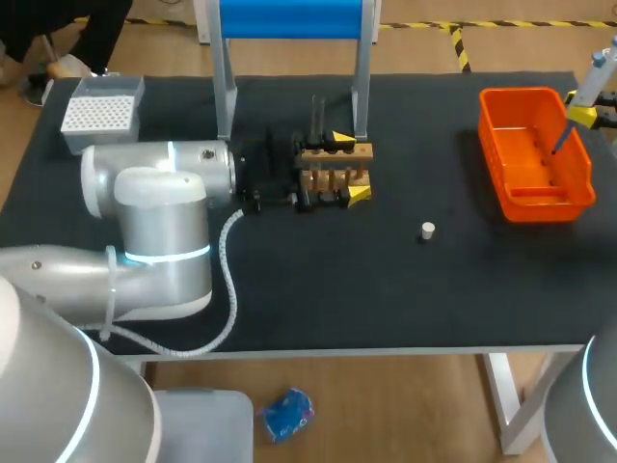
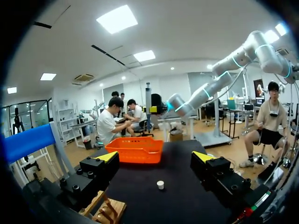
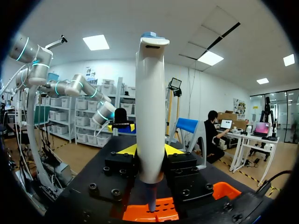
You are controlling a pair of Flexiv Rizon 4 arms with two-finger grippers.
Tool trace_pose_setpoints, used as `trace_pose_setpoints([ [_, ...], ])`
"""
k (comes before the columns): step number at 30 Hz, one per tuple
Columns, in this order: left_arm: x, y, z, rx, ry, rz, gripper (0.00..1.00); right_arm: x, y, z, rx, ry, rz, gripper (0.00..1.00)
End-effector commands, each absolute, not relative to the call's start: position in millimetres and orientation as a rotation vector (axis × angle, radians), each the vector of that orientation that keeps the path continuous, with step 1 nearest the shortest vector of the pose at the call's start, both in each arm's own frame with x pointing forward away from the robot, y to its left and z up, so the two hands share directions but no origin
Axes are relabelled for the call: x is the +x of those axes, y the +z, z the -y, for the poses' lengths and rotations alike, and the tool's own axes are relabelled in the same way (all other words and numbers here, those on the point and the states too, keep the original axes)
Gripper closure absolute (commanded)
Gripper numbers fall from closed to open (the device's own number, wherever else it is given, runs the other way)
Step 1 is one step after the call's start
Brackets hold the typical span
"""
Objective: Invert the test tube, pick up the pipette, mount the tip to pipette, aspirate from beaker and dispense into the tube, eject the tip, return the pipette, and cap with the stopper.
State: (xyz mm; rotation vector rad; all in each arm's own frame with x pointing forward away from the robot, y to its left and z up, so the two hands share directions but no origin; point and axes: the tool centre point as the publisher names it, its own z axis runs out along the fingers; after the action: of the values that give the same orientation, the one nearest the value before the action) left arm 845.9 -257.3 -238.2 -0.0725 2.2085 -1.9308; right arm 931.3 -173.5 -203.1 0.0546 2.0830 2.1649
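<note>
Sitting at two o'clock on the black table (image 1: 386,289), the orange plastic basket (image 1: 488,145) has my right claw (image 3: 150,149) above it, clenched on the upright white pipette (image 3: 150,107). Near centre, my left claw (image 2: 155,157) hangs released over the brown wooden tube rack (image 1: 333,172). At its four o'clock lies the small white stopper (image 1: 428,230).

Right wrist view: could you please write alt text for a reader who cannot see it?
The right gripper, jaws shut on a white pipette, holds it upright with its lower end over an orange bin.
</note>
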Motion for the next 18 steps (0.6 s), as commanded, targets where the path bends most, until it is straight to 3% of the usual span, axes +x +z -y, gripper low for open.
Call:
trace_pose_setpoints([
  [1, 843.3, -236.6, 257.9, -0.077, -1.908, -2.232, 0.0, 931.5, -202.4, 173.9, 0.053, 2.163, -2.086, 1.0],
  [18, 841.9, -240.1, 258.5, -0.115, -1.907, -2.22, 0.0, 931.5, -202.4, 173.9, 0.053, 2.163, -2.086, 1.0],
])
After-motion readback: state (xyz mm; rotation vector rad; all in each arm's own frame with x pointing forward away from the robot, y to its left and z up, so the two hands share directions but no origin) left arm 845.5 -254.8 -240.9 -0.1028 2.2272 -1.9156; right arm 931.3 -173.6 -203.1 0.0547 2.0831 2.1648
